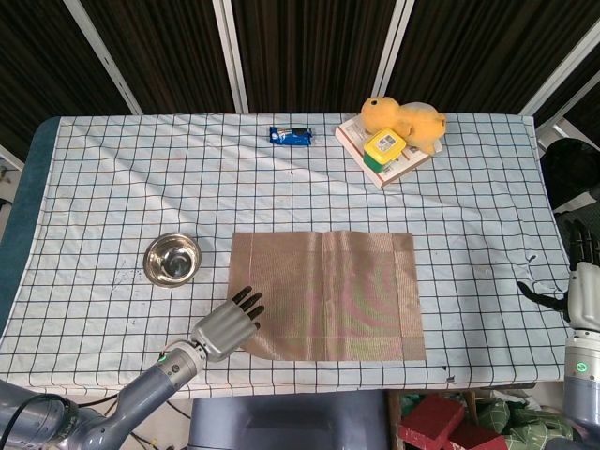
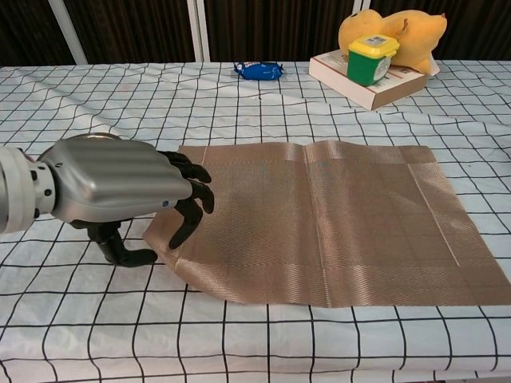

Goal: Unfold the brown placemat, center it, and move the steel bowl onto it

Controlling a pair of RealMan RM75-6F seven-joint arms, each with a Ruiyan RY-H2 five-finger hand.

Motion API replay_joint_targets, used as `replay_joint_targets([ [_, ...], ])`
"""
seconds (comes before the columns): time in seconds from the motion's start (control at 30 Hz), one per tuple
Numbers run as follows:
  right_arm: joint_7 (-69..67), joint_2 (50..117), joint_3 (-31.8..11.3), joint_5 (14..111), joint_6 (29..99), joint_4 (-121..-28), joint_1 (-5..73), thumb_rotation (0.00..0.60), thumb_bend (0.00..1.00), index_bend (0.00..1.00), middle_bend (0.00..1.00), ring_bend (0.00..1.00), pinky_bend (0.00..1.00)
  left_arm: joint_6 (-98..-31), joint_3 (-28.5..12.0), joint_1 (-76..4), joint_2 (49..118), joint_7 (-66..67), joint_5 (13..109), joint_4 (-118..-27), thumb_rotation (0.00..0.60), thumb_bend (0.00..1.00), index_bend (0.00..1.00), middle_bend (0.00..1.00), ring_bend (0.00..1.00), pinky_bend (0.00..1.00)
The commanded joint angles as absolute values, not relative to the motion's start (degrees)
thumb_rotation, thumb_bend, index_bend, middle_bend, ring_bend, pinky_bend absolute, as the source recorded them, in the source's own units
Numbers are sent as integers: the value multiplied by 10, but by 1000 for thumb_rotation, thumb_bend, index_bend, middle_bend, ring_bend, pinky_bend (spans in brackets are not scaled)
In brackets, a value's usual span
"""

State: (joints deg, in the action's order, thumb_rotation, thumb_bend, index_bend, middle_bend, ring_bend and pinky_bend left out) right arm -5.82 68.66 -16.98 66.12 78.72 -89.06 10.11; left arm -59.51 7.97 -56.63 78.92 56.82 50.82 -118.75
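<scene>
1. Far left, the steel bowl point(image 1: 172, 259) sits upright on the checked tablecloth point(image 1: 112, 178), left of the placemat and apart from it — only the head view shows it properly; in the chest view it hides behind the left hand, with at most a sliver of rim peeking over the knuckles.
2. Next comes the left hand point(image 1: 228, 325) point(image 2: 120, 191), low over the table at the near-left corner of the brown placemat point(image 1: 325, 294) point(image 2: 319, 223). From above you see just the silver back and dark fingertips on the mat's edge.
3. The chest view tells more: the fingers point(image 2: 189, 209) curl down onto the top of the corner while the thumb hooks in low at the mat's edge, and the corner lifts slightly off the cloth. It looks like the hand is opening to let go of that corner, though the contact under the mat is hidden.
4. The placemat itself lies opened out, squared with the grid lines, near the front middle of the table, fold creases running across it.
5. At the back centre, a small blue packet point(image 1: 290, 136) point(image 2: 259, 71).
6. Right of that, a yellow plush toy point(image 1: 405, 118) point(image 2: 399, 36) lies against a book point(image 1: 384, 155) point(image 2: 367, 84) with a green-and-yellow container point(image 1: 384, 145) point(image 2: 371, 60) on top — well clear of the mat.
7. Far right, the right hand point(image 1: 574, 281) hangs off the table's right edge, seen only from the head camera; I can't tell how its fingers are set.
</scene>
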Motion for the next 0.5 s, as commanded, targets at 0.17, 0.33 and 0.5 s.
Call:
replay_joint_targets([
  [0.17,-58,686,-170,660,787,-891,101,600,50,0,0,0,157,-586,76,-559,791,532,535,-1188,600,0,164,70,23,51],
  [0.33,-58,686,-170,660,786,-891,101,600,50,0,0,0,157,-591,75,-544,777,495,567,-1204,600,0,161,77,24,51],
  [0.5,-58,686,-169,661,787,-892,101,600,50,0,0,0,157,-623,78,-520,755,478,606,-1209,600,0,186,95,23,52],
])
